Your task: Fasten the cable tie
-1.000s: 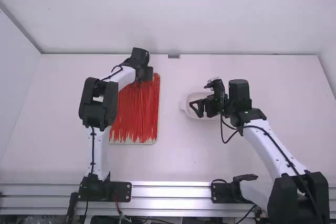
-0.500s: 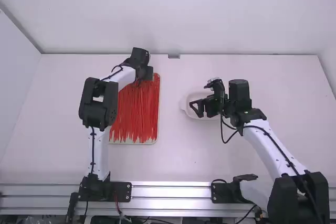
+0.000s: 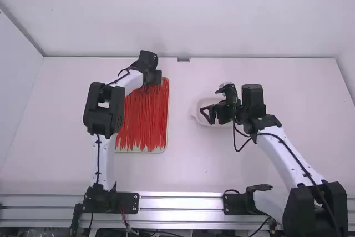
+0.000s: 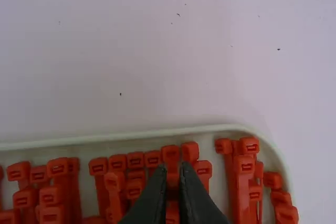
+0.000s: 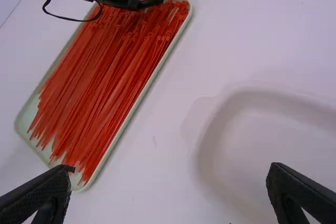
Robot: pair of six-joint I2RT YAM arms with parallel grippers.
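- A white bench [image 3: 249,76] is stretching out under both arms, with pale walls closing it in at the far side and at the left.
- A long, pale tray [image 3: 161,150] is lying on the bench in front of the left arm's base, running lengthwise away from the camera.
- Red cable ties [image 3: 145,117] are filling the tray in a dense bundle, lying along its length with their heads at the far end.
- The right tool [image 3: 213,114] is hanging above a shallow white bowl [image 3: 196,109] that is sitting to the right of the tray and apart from it. Its fingers are spread wide and are gripping nothing.
- The left tool [image 4: 169,174] is pointing down at the far end of the tray, just inside the rim. Its fingers are drawn almost together and seem to be pinching one cable tie [image 4: 171,155] just behind its head, though the contact itself is hard to make out.
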